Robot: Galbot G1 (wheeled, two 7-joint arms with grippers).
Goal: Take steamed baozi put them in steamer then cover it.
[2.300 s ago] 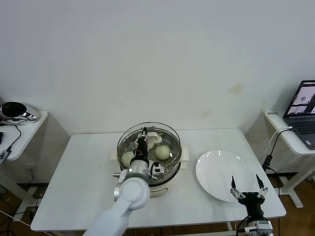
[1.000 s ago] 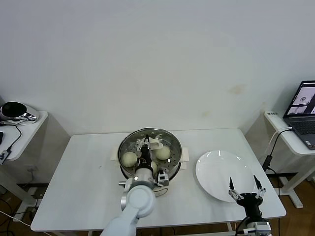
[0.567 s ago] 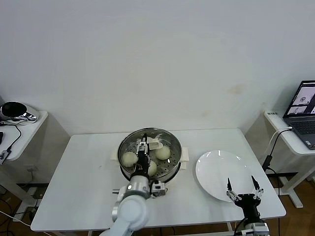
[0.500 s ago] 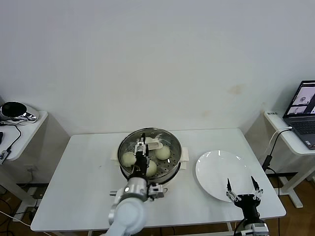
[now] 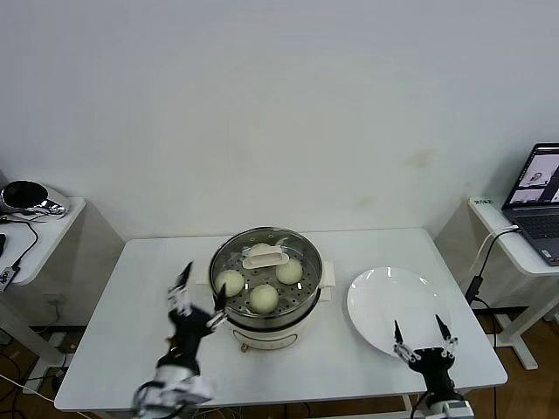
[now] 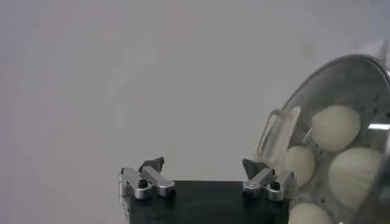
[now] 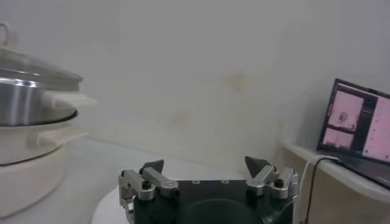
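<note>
Let go of cover (image 5: 263, 255) — now on steamer (image 5: 265, 305), my left pincer (image 5: 194, 301) released, pulled back left; right pincer (image 5: 419, 340) spread idle — task done.

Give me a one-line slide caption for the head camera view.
Glass cover sits on the steamer over the baozi; left gripper open beside it.

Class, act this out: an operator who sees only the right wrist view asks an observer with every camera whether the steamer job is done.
Operator: How many buns are inside?
Observer: Four steamed baozi lie under the cover, by the left wrist view.
Operator: Where is the other arm?
Observer: The left gripper hangs open at the left side of the steamer, touching nothing.
Operator: Good. My right gripper is open over the plate.
</note>
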